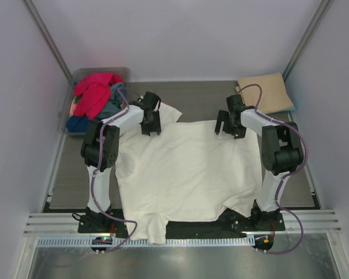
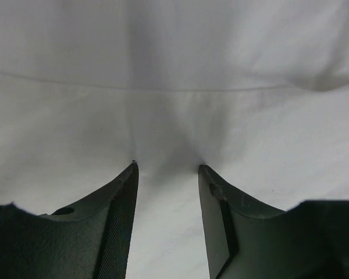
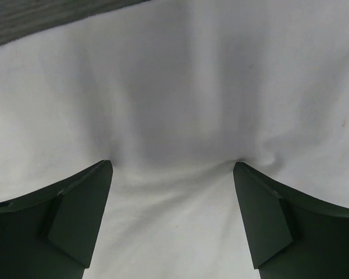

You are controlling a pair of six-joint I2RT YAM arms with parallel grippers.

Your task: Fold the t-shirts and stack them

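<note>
A large cream-white t-shirt [image 1: 189, 171] lies spread flat on the table, its lower part hanging over the near edge. My left gripper [image 1: 151, 129] is open, its tips pressed down on the shirt's far left corner [image 2: 163, 116]. My right gripper [image 1: 229, 129] is open wide, its tips pressed on the shirt's far right edge [image 3: 174, 116]. A folded tan-beige shirt [image 1: 266, 93] lies at the far right. Red [image 1: 95, 92] and blue-grey [image 1: 113, 107] shirts lie heaped in the tub.
The grey translucent tub [image 1: 75, 75] stands at the far left corner. White walls close the cell on three sides. A metal rail [image 1: 180, 232] runs along the near edge by the arm bases.
</note>
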